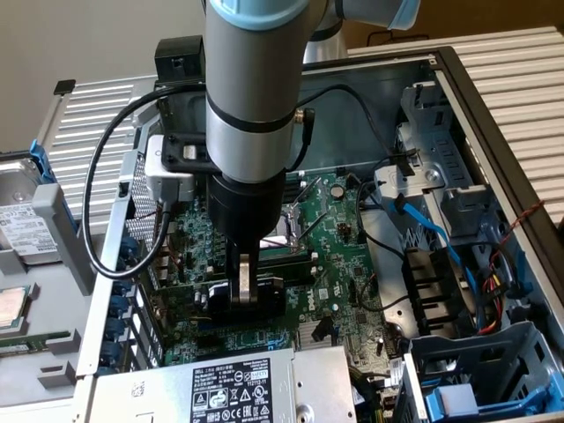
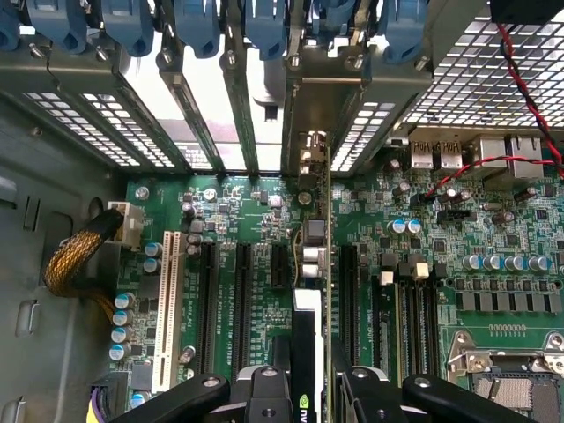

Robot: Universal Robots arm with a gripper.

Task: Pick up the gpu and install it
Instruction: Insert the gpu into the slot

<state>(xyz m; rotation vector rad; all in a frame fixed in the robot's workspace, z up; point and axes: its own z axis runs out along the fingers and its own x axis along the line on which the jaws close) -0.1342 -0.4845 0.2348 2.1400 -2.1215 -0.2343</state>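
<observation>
Gripper (image 1: 246, 291): lowered into the open computer case (image 1: 458, 79), over the motherboard (image 1: 348, 256).
Fingers (image 2: 264, 397): closed narrow on the top edge of the gpu (image 2: 310, 264).
Gpu: held on edge, upright, contact edge down, over a slot between the black slots (image 2: 242, 295).
Bracket (image 2: 315, 167): turned toward the rear openings, judged so that it lines up there.
Power supply (image 1: 229, 388): beside the work, untouched.

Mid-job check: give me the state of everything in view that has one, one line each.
gripper: shut on the gpu, down inside the case.
gpu: held on edge over the motherboard slots, bracket toward the rear openings; whether fully seated cannot be told.
computer case: lying flat, side panel off, interior exposed.
motherboard: mounted in the case, several slots empty.
power supply: mounted in the case, label up.
</observation>
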